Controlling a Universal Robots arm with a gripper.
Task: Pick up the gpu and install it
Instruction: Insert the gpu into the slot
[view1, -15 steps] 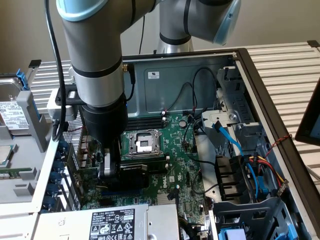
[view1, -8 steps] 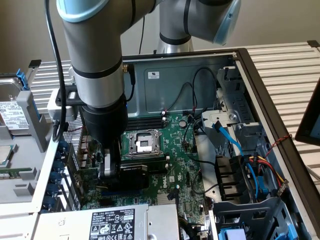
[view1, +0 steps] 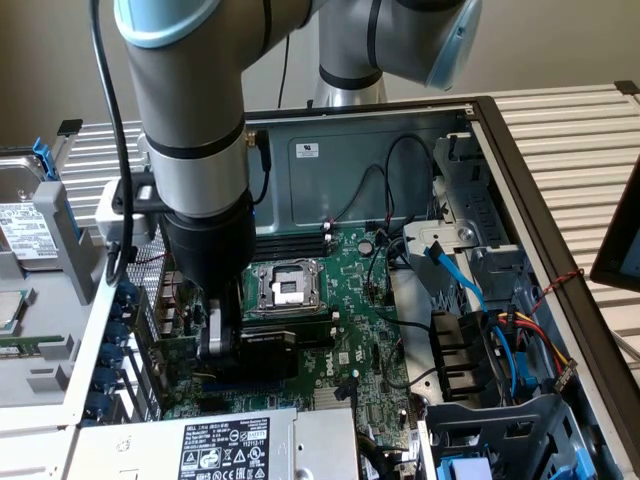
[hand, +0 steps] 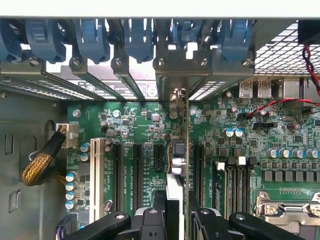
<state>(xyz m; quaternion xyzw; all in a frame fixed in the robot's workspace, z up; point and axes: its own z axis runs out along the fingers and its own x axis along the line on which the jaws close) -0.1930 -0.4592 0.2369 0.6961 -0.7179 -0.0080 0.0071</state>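
The gpu (view1: 268, 352) shows its black fan shroud low over the motherboard (view1: 355, 300), just below the CPU socket (view1: 288, 285). My gripper (view1: 222, 345) points straight down and is shut on it. In the wrist view the gpu (hand: 179, 165) appears edge-on as a thin green card with small parts along it. It stands upright between my two black fingers (hand: 159, 212), in line with the expansion slots on the motherboard (hand: 135, 125). Its silver end bracket (hand: 175, 97) reaches the case's rear slot opening. I cannot tell whether its edge sits fully in the slot.
Blue slot clips (hand: 137, 37) line the case's rear wall. Empty black expansion slots (hand: 137, 175) lie beside the card. A power supply (view1: 230, 445) sits at the near edge. The drive cage and coloured cables (view1: 500, 335) fill the exterior view's right. A hard drive (view1: 20, 225) lies outside the case.
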